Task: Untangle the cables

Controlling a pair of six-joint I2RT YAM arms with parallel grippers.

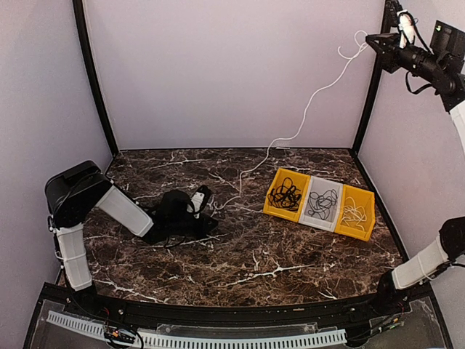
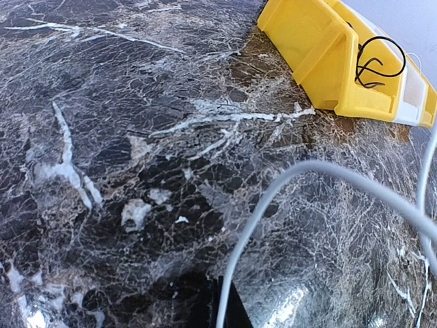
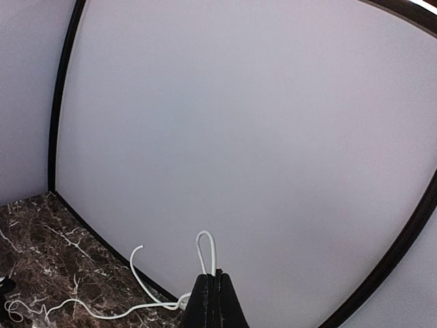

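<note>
One long white cable (image 1: 304,116) stretches through the air from the tabletop up to the top right corner. My left gripper (image 1: 211,211) rests low on the marble and is shut on the cable's lower end. In the left wrist view the white cable (image 2: 273,198) rises out of the shut left gripper (image 2: 224,309) and arcs right. My right gripper (image 1: 370,38) is raised high by the right wall and is shut on the cable's upper end. A small loop of the white cable (image 3: 205,247) pokes out above the shut right gripper (image 3: 217,277). Other cables lie in the bins.
Three joined bins sit at the right of the table: a yellow bin (image 1: 275,190) with black cables (image 1: 285,195), a grey bin (image 1: 313,190) with grey cables, and a yellow bin (image 1: 368,216) with white cables. The near yellow bin (image 2: 314,48) shows in the left wrist view.
</note>
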